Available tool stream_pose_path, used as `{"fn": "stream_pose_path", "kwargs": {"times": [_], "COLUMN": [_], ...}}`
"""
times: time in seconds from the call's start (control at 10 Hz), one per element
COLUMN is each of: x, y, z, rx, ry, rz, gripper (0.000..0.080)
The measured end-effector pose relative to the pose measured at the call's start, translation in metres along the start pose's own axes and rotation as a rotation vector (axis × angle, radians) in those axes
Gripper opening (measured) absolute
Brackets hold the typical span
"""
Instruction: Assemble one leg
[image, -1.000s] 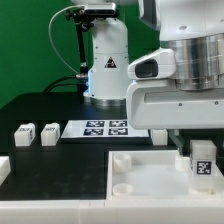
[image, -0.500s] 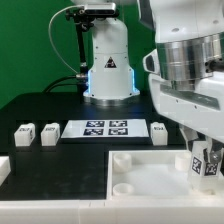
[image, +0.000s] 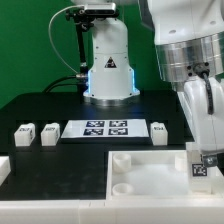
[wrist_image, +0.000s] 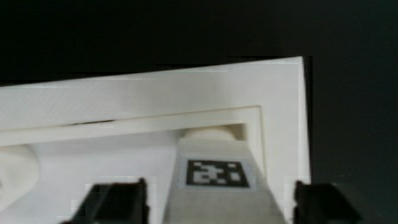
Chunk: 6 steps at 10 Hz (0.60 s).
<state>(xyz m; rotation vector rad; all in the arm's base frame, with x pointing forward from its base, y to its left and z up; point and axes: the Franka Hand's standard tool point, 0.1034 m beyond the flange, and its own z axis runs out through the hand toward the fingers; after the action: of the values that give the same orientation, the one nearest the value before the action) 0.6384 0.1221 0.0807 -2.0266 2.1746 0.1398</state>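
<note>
The leg (image: 203, 167), a stubby white post with a square tag, stands upright at the near right corner of the large white tray-like piece (image: 140, 178). My gripper (image: 205, 150) comes down on it from above. In the wrist view the gripper (wrist_image: 222, 205) has a dark finger (wrist_image: 116, 203) on each side of the leg (wrist_image: 217, 172), open around it. The leg's foot is hidden by the tray piece's rim (wrist_image: 107, 105), close to a round corner socket (wrist_image: 214, 131). Three more legs lie on the black table (image: 23, 133) (image: 49, 133) (image: 158, 130).
The marker board (image: 105, 128) lies flat between the loose legs. The arm's white base (image: 108, 62) stands behind it. Another white part (image: 3, 168) shows at the exterior view's left edge. The arm's big white wrist fills the upper right.
The hand has turned about its upright axis and shifted toward the exterior view's right. The leg has turned too, and now sits slightly lower at the tray piece's corner.
</note>
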Motion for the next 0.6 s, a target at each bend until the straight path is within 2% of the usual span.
{"fn": "stream_pose_path", "kwargs": {"times": [0.1,0.2,0.3,0.6], "x": [-0.0010,-0.0031,-0.0014,0.0005], "y": [0.0004,0.0010,0.0011,0.0011], "z": [0.0002,0.0006,0.0008,0.0010], "rx": [-0.001,-0.002,-0.002,-0.002], "ry": [0.000,-0.002,0.000,0.001], "rz": [-0.091,-0.219,-0.407,-0.742], "gripper": [0.0540,0.0615,0.0643,0.0648]}}
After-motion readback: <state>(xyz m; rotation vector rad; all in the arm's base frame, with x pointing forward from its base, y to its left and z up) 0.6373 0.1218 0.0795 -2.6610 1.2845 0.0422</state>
